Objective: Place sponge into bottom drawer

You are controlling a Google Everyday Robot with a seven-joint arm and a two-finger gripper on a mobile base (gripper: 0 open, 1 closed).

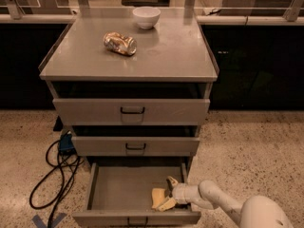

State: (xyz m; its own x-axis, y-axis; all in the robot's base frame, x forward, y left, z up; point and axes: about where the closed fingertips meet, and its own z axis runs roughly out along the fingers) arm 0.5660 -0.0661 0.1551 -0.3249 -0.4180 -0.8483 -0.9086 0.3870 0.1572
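Observation:
The bottom drawer [118, 194] is pulled out, a flat grey tray with a low front panel and a small black handle [137, 221]. The pale-yellow sponge [158, 196] lies on the drawer floor near its front right corner. My gripper [169, 193] reaches into the drawer from the right, right beside the sponge. Its fingers are spread, one finger [171, 181] above the sponge and the other by its lower edge. The white arm [213, 202] runs off to the lower right.
On the cabinet top [180, 56] lie a crushed metallic can [120, 43] and a white bowl [146, 17]. The two upper drawers [132, 111] are slightly open. A black cable [57, 167] and a blue box lie on the floor at the left.

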